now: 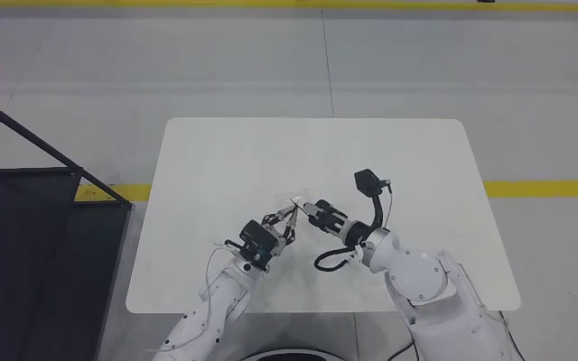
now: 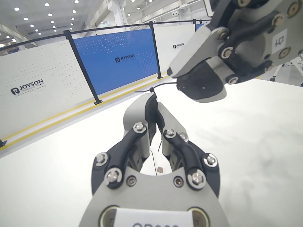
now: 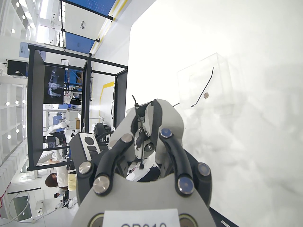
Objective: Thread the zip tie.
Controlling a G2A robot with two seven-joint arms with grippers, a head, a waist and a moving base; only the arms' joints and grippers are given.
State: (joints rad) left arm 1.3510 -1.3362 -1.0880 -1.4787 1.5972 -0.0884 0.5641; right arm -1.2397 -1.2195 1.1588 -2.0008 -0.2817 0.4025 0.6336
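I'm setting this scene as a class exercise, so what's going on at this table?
A two-armed robot is handling a black zip tie above the white table. The left gripper is shut on the tie near its head; the right gripper is opening at the thin strap just beside it. Whether the tail has passed through the head cannot be told. A second zip tie lies at a clear box on the table.

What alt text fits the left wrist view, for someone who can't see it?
The left gripper, shut on a black zip tie, faces the right gripper, which is opening at the tie's strap above a white table. Blue and white panels stand behind.
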